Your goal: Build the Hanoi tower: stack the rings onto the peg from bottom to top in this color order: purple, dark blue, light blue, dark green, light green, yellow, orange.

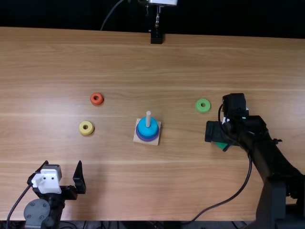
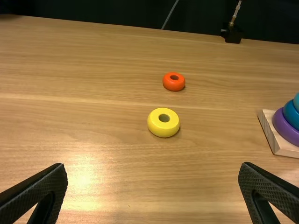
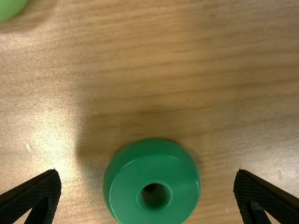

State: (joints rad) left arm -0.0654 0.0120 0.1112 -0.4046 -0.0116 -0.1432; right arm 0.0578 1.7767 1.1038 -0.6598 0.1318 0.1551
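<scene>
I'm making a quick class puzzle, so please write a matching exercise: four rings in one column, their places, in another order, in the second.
1. Purple ring
2. Orange ring
3. Dark green ring
4. Yellow ring

A. Below the open right hand
B. Loose, nearest the left hand
C. Lowest on the peg
D. Loose, just beyond the yellow ring from the left hand

Pairs: 1-C, 2-D, 3-A, 4-B

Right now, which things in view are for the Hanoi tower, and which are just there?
Tower:
- wooden base with peg
- on it: purple ring, dark blue ring, light blue ring
- loose: dark green ring, light green ring, yellow ring, orange ring

Just there:
- black mount at the far edge
- thin cable behind it
</scene>
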